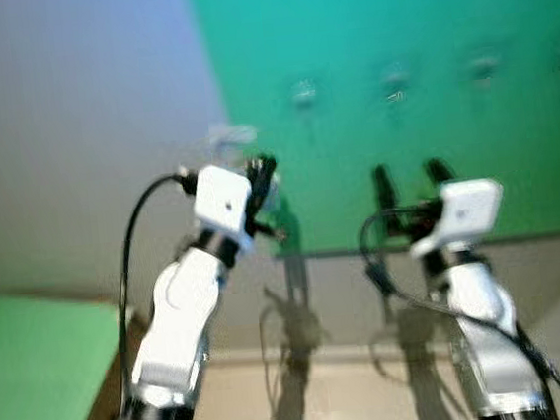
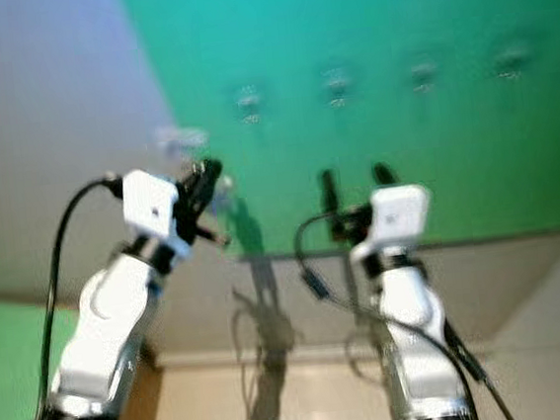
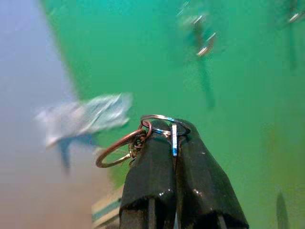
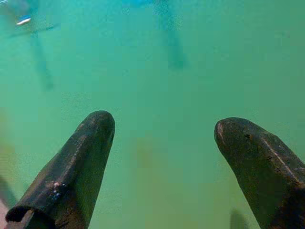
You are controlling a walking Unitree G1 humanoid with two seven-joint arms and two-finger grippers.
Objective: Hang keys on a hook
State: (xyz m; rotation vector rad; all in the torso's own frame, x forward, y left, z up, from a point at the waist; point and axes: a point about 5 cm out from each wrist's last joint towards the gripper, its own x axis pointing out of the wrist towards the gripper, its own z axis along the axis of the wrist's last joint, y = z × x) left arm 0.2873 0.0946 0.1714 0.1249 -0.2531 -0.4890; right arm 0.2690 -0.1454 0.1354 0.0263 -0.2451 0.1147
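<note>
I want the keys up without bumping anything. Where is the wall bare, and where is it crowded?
Bare green wall lies below the row of small metal hooks, ahead of the open right hand. It is crowded at the green panel's left edge, where the left hand grips the metal key rings.

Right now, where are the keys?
The keys are pinched in the shut left gripper, raised on the robot's left in front of the green wall, below and left of the row of hooks.

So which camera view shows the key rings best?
The left wrist view: the key rings sit close up, pinched at the tips of the shut left claw. In both eye views they are only a small blur at that claw, before the green wall.
</note>
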